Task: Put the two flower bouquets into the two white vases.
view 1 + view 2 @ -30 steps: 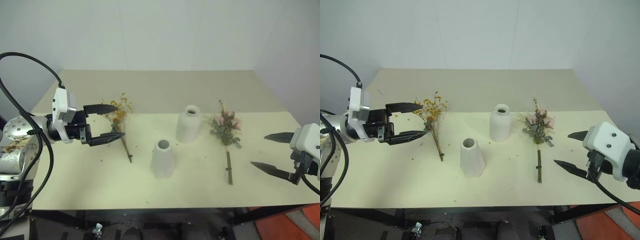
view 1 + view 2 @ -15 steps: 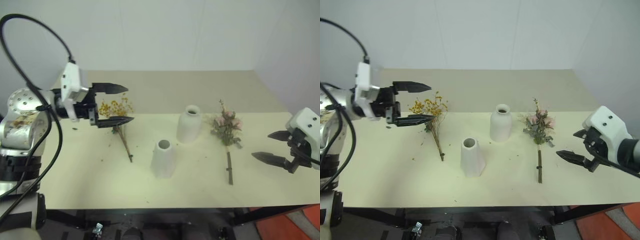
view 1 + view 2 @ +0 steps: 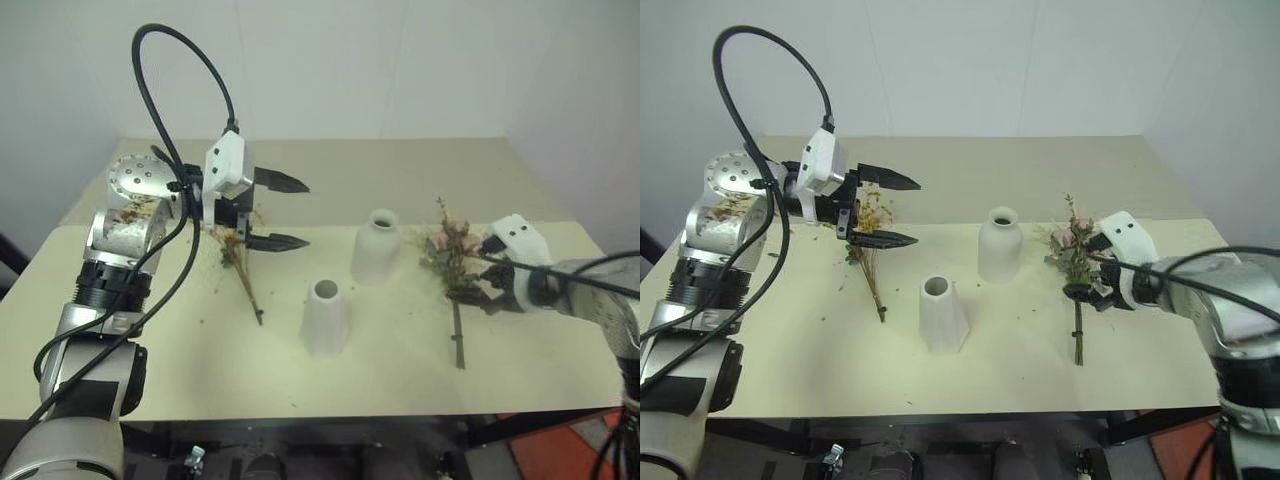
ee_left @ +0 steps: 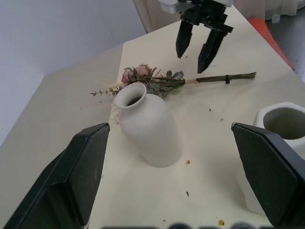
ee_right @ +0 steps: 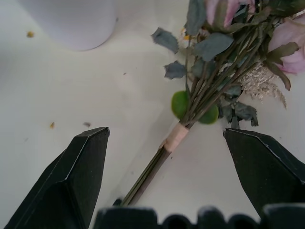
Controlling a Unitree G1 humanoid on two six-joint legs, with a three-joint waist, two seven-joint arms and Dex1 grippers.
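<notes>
The right gripper [image 3: 1087, 268], jaws spread, straddles the rose bouquet [image 3: 1074, 262] on the table [image 3: 790, 350]; the left gripper [image 3: 902, 211], also spread, hovers above the yellow bouquet [image 3: 868, 255].

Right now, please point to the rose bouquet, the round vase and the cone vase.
rose bouquet [image 5: 175, 137]: right wrist view, on the tape band around its stems.
round vase [image 4: 151, 131]: left wrist view, on its body.
cone vase [image 3: 326, 322]: left eye view, on its side wall.
</notes>
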